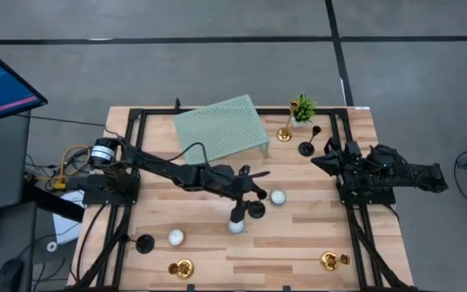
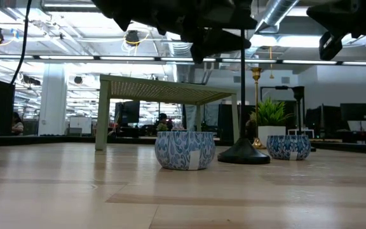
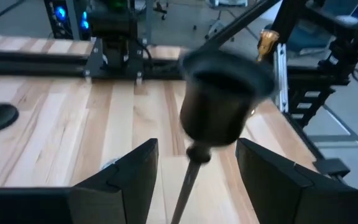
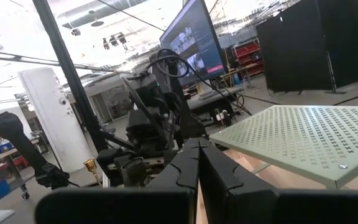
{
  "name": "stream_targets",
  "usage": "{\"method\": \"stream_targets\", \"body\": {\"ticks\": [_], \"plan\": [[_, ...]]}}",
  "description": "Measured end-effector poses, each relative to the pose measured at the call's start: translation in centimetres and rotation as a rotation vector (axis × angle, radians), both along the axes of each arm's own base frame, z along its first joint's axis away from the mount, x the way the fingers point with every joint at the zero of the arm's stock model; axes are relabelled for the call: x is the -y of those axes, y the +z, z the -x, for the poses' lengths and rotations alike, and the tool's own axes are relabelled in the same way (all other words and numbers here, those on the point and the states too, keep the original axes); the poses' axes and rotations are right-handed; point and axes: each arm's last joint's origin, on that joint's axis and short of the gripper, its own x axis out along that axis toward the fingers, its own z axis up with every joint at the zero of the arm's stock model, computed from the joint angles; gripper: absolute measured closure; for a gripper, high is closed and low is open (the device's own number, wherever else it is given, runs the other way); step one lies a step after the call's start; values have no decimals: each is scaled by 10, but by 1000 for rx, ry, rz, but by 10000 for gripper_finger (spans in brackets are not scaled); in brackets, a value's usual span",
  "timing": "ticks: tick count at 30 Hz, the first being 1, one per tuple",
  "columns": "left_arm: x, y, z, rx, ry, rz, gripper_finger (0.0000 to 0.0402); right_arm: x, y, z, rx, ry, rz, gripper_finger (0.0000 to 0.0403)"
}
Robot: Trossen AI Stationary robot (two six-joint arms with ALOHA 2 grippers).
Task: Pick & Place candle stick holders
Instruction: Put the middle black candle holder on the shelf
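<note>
A black slim-stemmed holder stands upright on its disc base (image 1: 255, 208) mid-table; its stem (image 2: 242, 83) rises into my left gripper (image 1: 254, 188). In the left wrist view the open fingers (image 3: 135, 171) stand on either side of the stem (image 3: 188, 180), just under the cup (image 3: 219, 99), with a gap on both sides. Another black holder (image 1: 306, 148) and a tall gold one (image 1: 284, 134) stand at the far right. A third black one (image 1: 144, 243) and two squat gold ones (image 1: 183, 268) (image 1: 331, 260) stand near the front edge. My right gripper (image 1: 319, 161) is shut and empty at the right.
A pale green perforated riser (image 1: 221, 126) stands at the far middle, with a small potted plant (image 1: 302, 107) to its right. White tealights (image 1: 278, 196) (image 1: 236, 226) (image 1: 175, 238) sit close around the middle holder. The nearest two show in the low view (image 2: 184, 149) (image 2: 289, 146).
</note>
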Motion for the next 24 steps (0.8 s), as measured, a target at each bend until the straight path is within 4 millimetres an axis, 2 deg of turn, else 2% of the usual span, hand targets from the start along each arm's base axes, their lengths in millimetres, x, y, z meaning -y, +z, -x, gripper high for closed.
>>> {"method": "stream_targets", "body": {"ticks": [5,14,20,24], "plan": [[0,3,1,10,6,-3,211,0,-1,0,-10,0,0,403],[0,3,1,11,6,-2,370,0,-2,0,-24,0,-1,403],[0,4,1,17,20,-4,371,0,-2,0,-23,0,-1,403],[-1,17,6,56,39,-1,371,0,-2,0,-23,0,-1,403]]}}
